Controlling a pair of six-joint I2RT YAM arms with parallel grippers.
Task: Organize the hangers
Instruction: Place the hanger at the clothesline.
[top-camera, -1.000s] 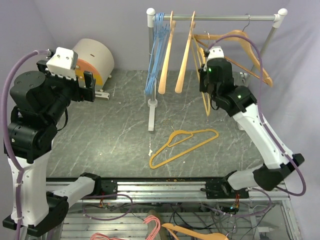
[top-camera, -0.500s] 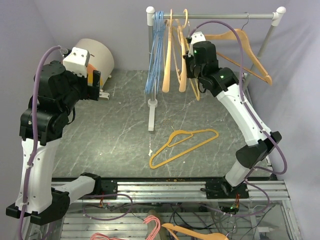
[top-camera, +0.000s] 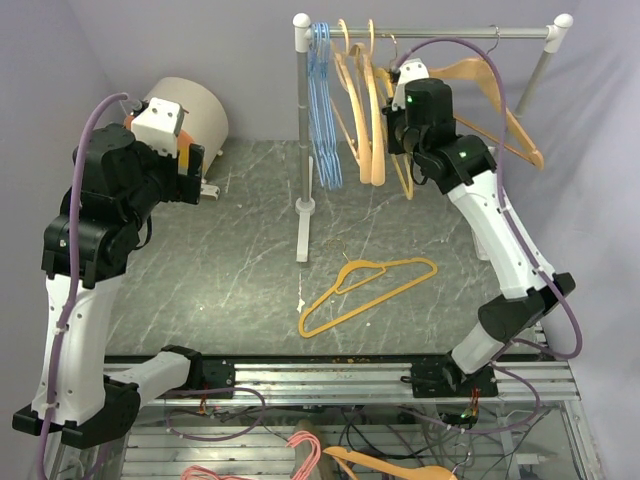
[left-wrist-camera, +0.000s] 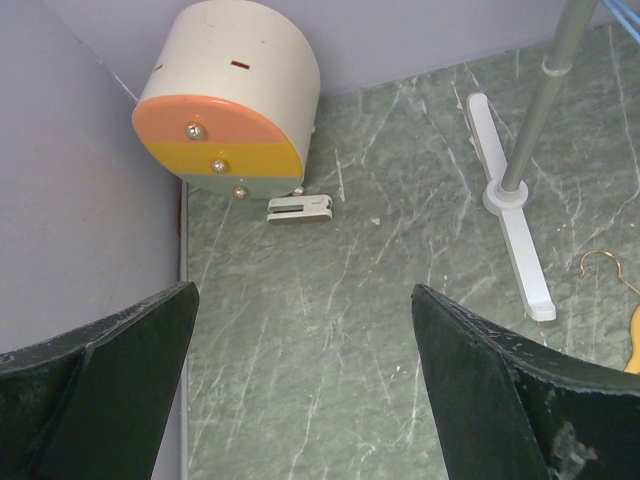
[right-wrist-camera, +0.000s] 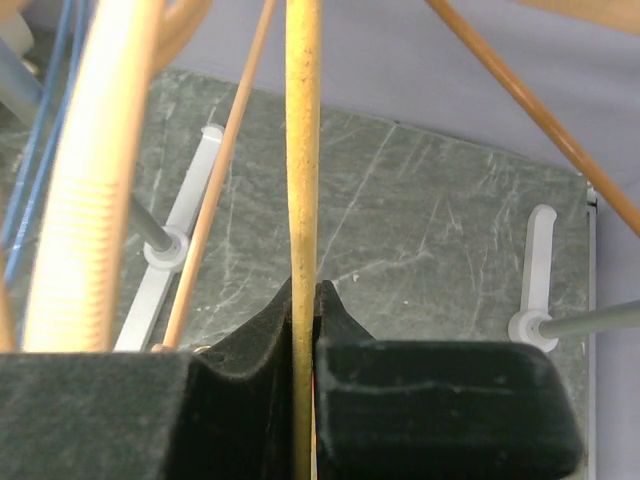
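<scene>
A metal rack (top-camera: 430, 33) carries light-blue wire hangers (top-camera: 322, 110) at its left end, with thick tan hangers (top-camera: 365, 115) next to them. My right gripper (top-camera: 402, 125) is high by the rail, shut on a thin yellow hanger (top-camera: 406, 178), whose bar (right-wrist-camera: 303, 150) runs up between the pinched pads (right-wrist-camera: 335, 310). A wooden hanger (top-camera: 495, 95) hangs further right. An orange hanger (top-camera: 365, 293) lies flat on the table. My left gripper (top-camera: 188, 165) hovers open at the far left, nothing between its fingers (left-wrist-camera: 500, 400).
A cream drum with an orange and yellow face (left-wrist-camera: 225, 100) stands in the back left corner, a small white clip (left-wrist-camera: 298, 207) in front of it. The rack's white feet (left-wrist-camera: 510, 200) (right-wrist-camera: 537, 270) rest on the marble table. Purple walls close in left and back.
My right gripper has carried the yellow hanger up and left along the rail, and the tan and blue hangers have swung. The left arm rose and turned, then held still.
</scene>
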